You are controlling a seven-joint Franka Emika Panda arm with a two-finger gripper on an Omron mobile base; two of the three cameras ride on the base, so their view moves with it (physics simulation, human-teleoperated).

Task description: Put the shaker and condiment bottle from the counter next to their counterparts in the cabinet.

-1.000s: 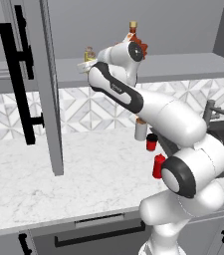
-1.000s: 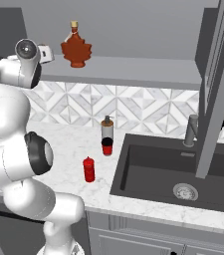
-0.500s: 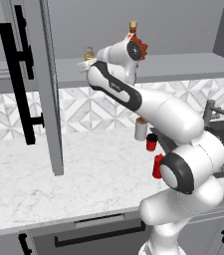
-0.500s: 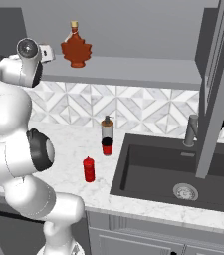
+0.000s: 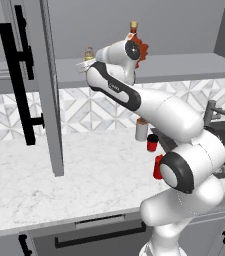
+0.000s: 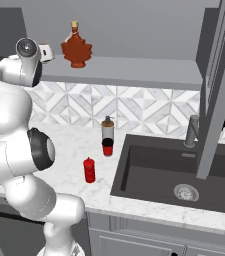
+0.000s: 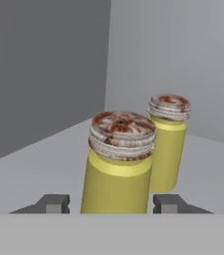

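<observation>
Grey walls and a flat grey shelf make up the inside of the cabinet [image 7: 44, 149], and on that shelf two alike shakers stand upright close together. Each is a short yellow-green cylinder with a ribbed cap, its flat top mottled rusty brown over pale tan. The shaker [image 7: 117, 167] nearer the hand stands between the two dark fingertips [image 7: 54, 203] of the gripper [image 7: 111, 204], which sit on either side of its body with a little grey shelf showing between pad and yellow wall, so the fingers look slightly spread and not pressing it. The counterpart shaker [image 7: 168, 144] stands just behind it and to one side; whether the two touch cannot be told. From the right base view the maple-leaf syrup bottle [image 6: 76, 47], red-brown with a tan cap, stands upright on the same shelf, beside the robot's wrist. Down on the white marble counter [image 6: 79, 145] the condiment bottle [image 6: 89, 170], all red with a tapered top, stands upright near the arm's base, apart from a grey pump bottle [image 6: 107, 131] and the short red cup [image 6: 107, 148] in front of it, with the dark sink [image 6: 174, 175] to their right. In the left base view the cabinet door [image 5: 46, 85] stands open with its long black handle [image 5: 19, 80].
</observation>
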